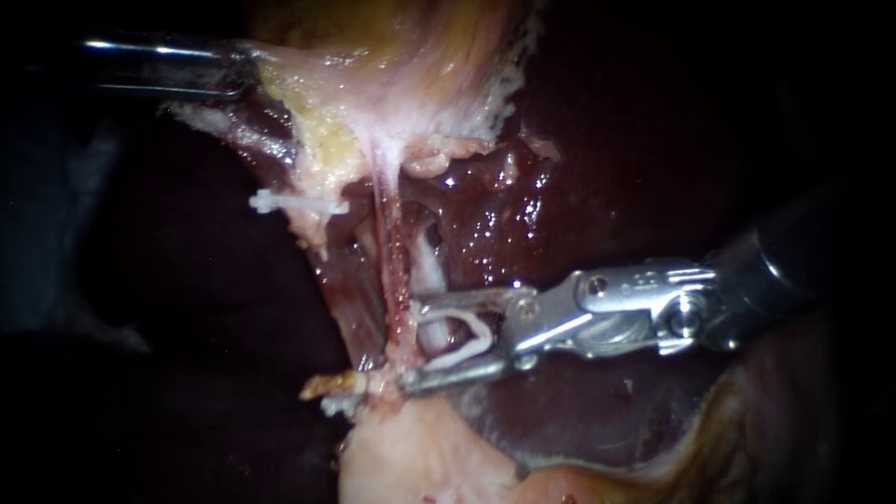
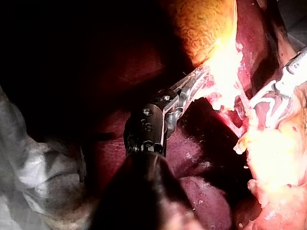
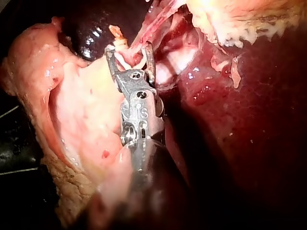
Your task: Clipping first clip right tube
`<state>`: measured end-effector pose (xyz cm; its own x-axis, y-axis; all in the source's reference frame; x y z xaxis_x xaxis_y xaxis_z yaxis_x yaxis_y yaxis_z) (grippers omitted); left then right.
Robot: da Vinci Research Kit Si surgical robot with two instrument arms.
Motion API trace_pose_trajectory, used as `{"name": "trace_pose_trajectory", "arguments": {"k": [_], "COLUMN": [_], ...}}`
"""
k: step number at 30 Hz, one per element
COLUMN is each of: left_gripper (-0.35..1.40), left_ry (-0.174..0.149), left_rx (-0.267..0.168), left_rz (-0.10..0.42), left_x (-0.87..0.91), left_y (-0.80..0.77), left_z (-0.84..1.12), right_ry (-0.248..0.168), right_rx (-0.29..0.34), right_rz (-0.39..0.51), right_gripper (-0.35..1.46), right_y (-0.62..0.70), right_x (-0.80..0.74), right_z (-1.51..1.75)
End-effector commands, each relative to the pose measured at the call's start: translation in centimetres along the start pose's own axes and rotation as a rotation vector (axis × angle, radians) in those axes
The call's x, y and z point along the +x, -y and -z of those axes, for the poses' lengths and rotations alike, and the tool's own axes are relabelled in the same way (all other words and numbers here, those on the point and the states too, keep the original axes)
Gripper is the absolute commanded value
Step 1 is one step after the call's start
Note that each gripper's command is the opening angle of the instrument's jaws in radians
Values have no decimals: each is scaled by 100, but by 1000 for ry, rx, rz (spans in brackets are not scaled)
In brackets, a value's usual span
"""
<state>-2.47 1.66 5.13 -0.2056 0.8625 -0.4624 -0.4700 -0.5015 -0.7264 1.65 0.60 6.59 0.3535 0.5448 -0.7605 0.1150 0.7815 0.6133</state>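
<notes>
Endoscope view shows loaded clip point(image 1: 459, 343); right wrist, doubtful.

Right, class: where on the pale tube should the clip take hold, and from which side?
On its bare lower stretch, from the right, crosswise. The pale tube stands taut and upright below the gallbladder, and the right instrument, carrying the open clip, is just short of it there.

We record a surgical bench. A liver point(image 1: 653, 140) and gallbladder point(image 1: 401, 47) lie bare beside crumpled cloth point(image 2: 43, 177), with the right instrument point(image 1: 411, 342) at the tissue.
</notes>
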Motion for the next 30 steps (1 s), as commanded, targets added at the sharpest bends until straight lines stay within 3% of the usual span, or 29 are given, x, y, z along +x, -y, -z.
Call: {"name": "trace_pose_trajectory", "arguments": {"k": [1,11,17,22,30], "left_gripper": [-35,-35,-35,-35,-35], "left_ry": [0,0,0,0,0], "left_rx": [0,1,1,1,1], "left_rz": [0,0,0,0,-1], "left_x": [0,0,-1,-1,-1], "left_y": [0,0,0,0,0], "left_z": [0,-1,-2,-2,-2], "right_ry": [-5,-29,-66,-104,-112], "right_rx": [2,43,78,113,215], "right_rz": [-6,-27,-43,-54,-52], "right_gripper": [48,48,48,48,44], "right_y": [-1,-5,-3,14,37], "right_x": [0,-2,-4,1,14], "right_z": [-4,-36,-41,-41,-45]}}
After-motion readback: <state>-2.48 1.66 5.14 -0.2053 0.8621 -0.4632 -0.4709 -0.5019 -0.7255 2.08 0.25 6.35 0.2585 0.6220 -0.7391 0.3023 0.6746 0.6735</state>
